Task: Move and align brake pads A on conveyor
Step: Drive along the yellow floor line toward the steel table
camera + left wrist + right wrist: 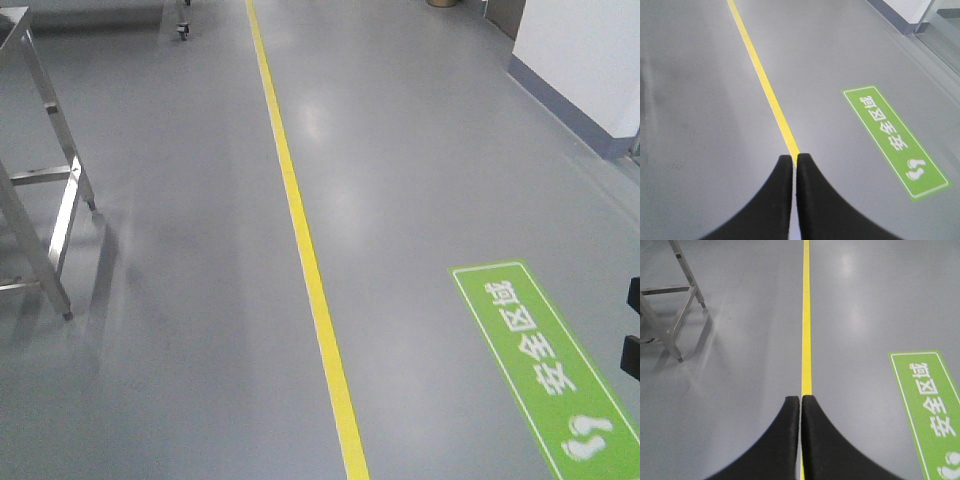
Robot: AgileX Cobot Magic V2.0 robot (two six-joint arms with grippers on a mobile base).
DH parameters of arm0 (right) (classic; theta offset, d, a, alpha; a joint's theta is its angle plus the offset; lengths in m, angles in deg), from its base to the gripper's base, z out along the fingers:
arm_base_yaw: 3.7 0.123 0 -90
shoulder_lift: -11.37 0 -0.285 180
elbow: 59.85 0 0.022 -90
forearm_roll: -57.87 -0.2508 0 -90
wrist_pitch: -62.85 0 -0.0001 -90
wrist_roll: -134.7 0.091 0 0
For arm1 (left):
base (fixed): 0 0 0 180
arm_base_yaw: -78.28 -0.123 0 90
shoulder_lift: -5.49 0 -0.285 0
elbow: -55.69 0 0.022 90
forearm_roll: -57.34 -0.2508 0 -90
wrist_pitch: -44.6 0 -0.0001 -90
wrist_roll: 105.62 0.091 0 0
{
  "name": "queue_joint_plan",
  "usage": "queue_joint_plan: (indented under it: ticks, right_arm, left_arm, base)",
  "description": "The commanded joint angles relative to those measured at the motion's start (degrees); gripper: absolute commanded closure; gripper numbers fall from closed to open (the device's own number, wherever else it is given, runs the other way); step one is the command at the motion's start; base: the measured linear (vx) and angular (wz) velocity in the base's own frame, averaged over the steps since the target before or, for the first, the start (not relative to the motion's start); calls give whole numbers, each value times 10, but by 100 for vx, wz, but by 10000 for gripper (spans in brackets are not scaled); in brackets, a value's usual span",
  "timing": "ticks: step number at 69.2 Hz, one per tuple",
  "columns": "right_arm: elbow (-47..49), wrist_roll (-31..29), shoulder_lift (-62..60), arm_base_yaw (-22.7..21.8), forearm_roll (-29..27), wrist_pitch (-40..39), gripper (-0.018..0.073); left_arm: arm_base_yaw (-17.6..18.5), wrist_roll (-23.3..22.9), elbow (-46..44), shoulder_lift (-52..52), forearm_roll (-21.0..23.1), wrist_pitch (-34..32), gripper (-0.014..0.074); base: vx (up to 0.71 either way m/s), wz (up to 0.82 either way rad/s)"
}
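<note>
1. Claws, nearest to the lenses. Left claw [794, 159]: the two black fingers are pressed together at the tips with only a hairline seam between them, and nothing is gripped. Right claw [800, 399]: same, tips meeting, empty.
2. Both claws point forward and down over bare grey floor [180, 300], clear of it. Judgement: this is a carry posture for driving the base, with the fingers closed so nothing snags. No handling step is under way.
3. Yellow line [300, 220] runs away from the robot and passes beneath each claw tip in the wrist views. Judgement: the base is lined up roughly along it, in transit to a workstation.
4. Green floor sign [545, 370], with white characters and footprints, lies flat to the right of the line. Its near end is cut off in the front view.
5. Two small black shapes [633, 340] sit at the right edge of the front view. They are cropped and cannot be identified.
6. Steel frame [50, 200] stands to the left, with only its legs and crossbars showing. Its top is out of frame, so whether it carries anything is unknown.
7. Far end: a caster wheel [183, 33] at the top left, and a white wall with dark skirting [570, 100] at the right.
8. Brake pads A are in none of the three views. The conveyor is also absent, with no dark belt or red edge strip anywhere. The location of both is unknown from here. Judgement: moving and aligning have not begun.
</note>
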Motion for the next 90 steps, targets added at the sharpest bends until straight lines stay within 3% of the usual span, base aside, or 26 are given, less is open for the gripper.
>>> queue_joint_plan:
  ticks: [1,90]
  right_arm:
    - [14,-2,0,0,2,-40,569]
    - [14,-2,0,0,2,-40,569]
  left_arm:
    - [2,-1,-14,-1,6,-36,603]
    - [2,-1,-14,-1,6,-36,603]
  base:
    - [57,4]
    - [55,9]
